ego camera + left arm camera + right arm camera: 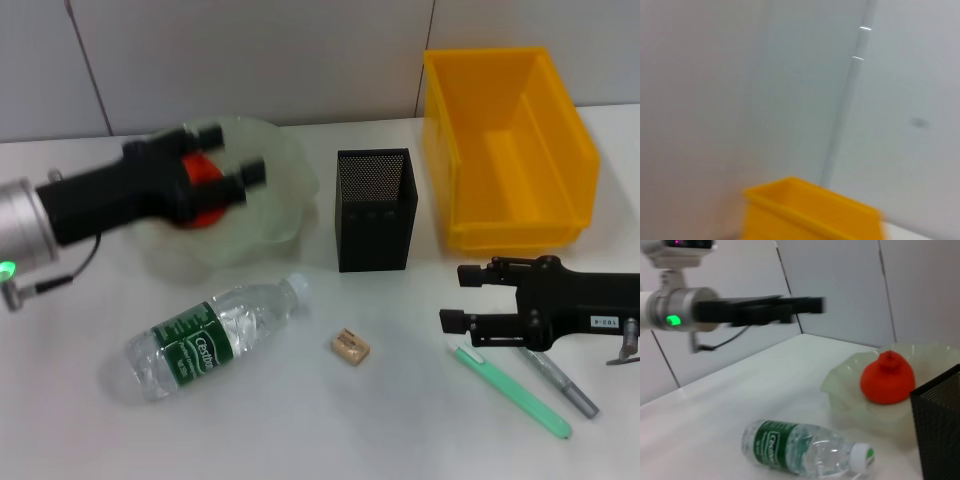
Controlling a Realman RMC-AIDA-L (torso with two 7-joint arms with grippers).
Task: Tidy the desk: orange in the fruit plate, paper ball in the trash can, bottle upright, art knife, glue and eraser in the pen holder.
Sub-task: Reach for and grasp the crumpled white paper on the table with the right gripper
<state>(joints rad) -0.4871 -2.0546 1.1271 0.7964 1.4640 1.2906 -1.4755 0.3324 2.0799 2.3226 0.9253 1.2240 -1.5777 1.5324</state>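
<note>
The orange (212,213) (888,378) rests in the pale green fruit plate (285,190) (840,385). My left gripper (235,153) (810,307) hovers above it, open and holding nothing. The bottle (215,335) (805,449) lies on its side near the table's front. The tan eraser (350,346) lies to its right. The black mesh pen holder (373,208) (940,425) stands mid-table beside the yellow trash can (505,150) (810,210). My right gripper (463,298) is open just above a green art knife (515,393) and a grey glue stick (565,385). The paper ball is out of view.
A grey panelled wall (250,50) runs behind the white table (300,430). The left arm's silver wrist with a green light (8,268) sits at the left edge.
</note>
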